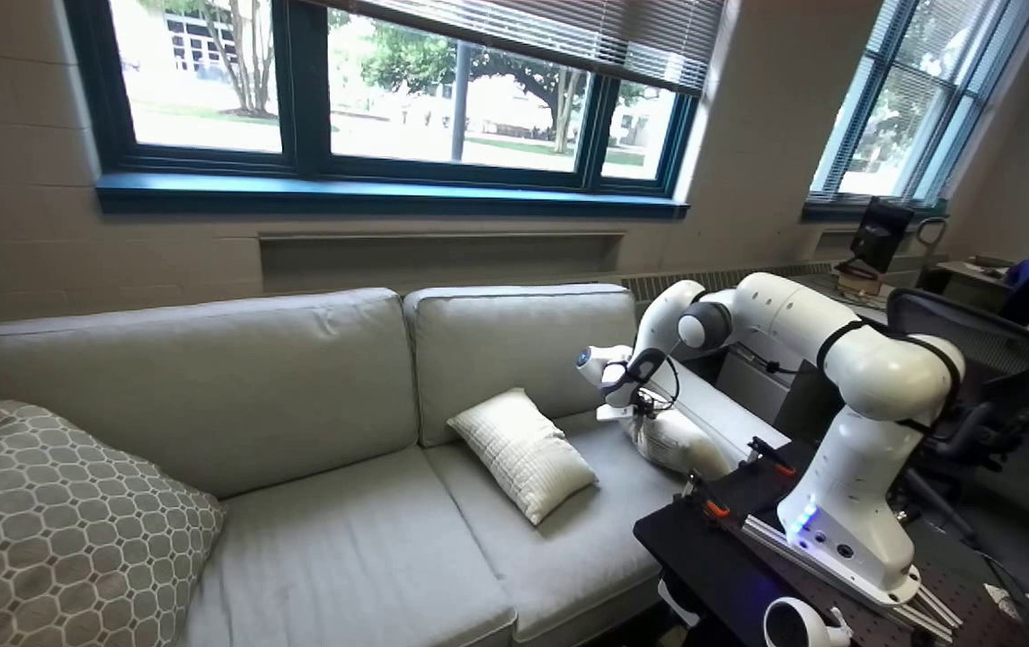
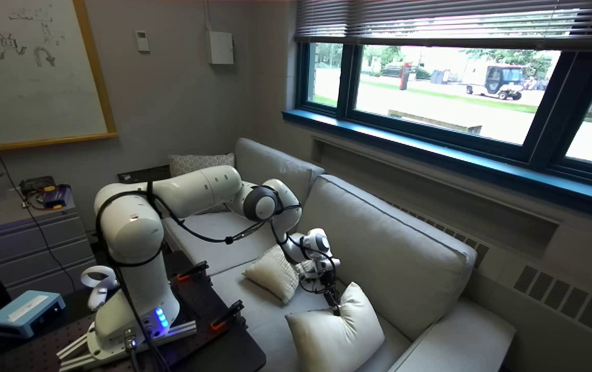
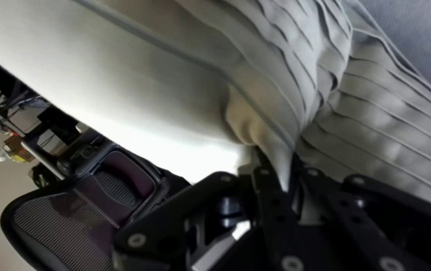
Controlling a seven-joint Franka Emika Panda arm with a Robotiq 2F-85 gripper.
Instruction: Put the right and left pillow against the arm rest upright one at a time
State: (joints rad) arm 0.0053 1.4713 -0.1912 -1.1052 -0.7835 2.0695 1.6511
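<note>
The right pillow, cream-white [image 1: 671,442] [image 2: 334,338], is at the sofa's end near the arm rest [image 1: 725,413] [image 2: 464,338]. My gripper [image 1: 647,406] [image 2: 335,309] is shut on its pinched upper edge. In the wrist view the fingers [image 3: 275,169] close on a fold of this pleated pillow [image 3: 275,56]. The pillow is raised and tilted; in an exterior view a strip of seat shows between it and the arm rest. I cannot tell whether its lower edge rests on the seat. The left pillow [image 1: 523,456] [image 2: 273,274] leans against the back cushion, partly behind the wrist in an exterior view.
A larger grey patterned cushion [image 1: 65,530] [image 2: 200,163] leans at the sofa's far end. Back cushions [image 1: 523,346] [image 2: 386,248] stand behind the pillows. The robot's black table [image 1: 703,539] with orange-tipped clamps [image 1: 716,509] borders the seat's front. A mesh office chair [image 1: 972,350] [image 3: 76,210] stands beyond the arm rest.
</note>
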